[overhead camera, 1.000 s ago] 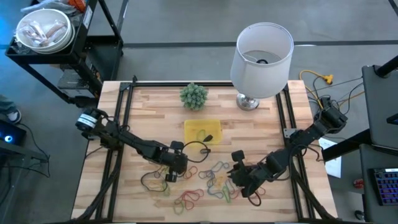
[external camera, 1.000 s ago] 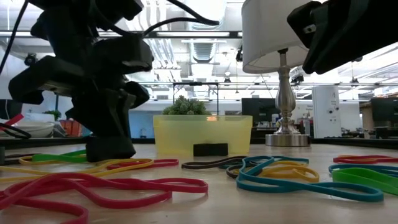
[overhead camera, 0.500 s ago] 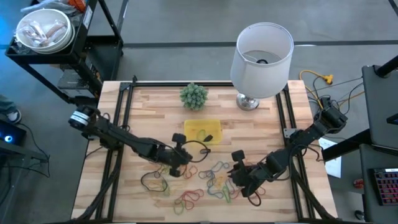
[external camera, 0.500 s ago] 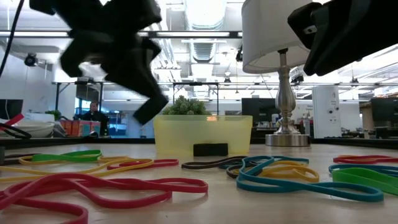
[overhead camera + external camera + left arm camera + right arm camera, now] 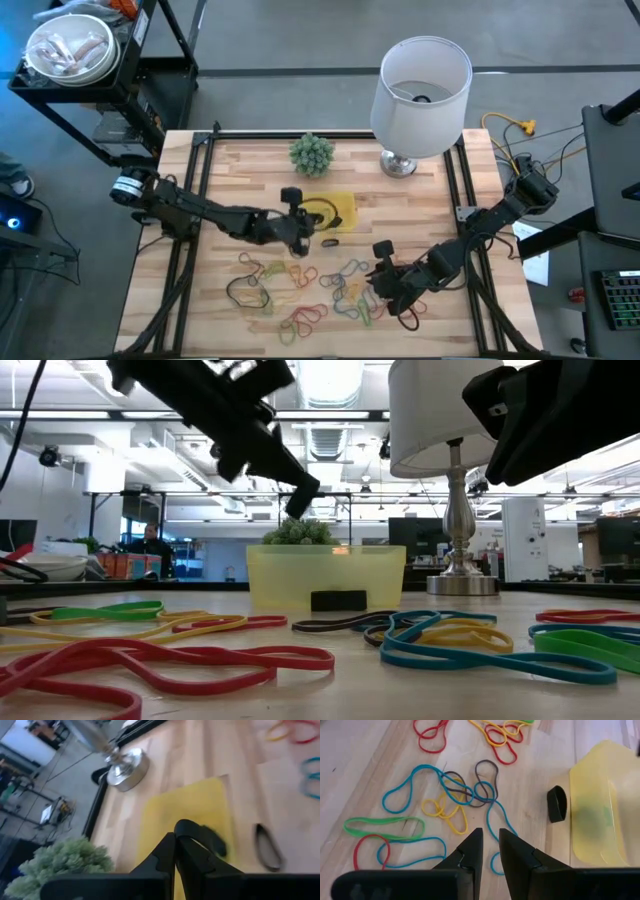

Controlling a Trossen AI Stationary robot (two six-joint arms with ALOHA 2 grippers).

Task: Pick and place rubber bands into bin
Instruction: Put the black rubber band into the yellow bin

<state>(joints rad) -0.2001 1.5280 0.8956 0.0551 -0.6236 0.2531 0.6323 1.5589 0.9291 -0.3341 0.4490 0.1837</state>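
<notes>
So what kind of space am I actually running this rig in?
Likely a robotics lab or open-plan workshop: exposed ceiling ducts, rows of monitors behind the wooden table, and a black equipment cart beside it.

We cannot tell whether the left gripper (image 5: 176, 840) carries a band: its closed fingertips blur against the bin (image 5: 200, 805). Low view crops the lampshade (image 5: 440, 410) top. Bin contents (image 5: 326, 212) include something dark.
</notes>
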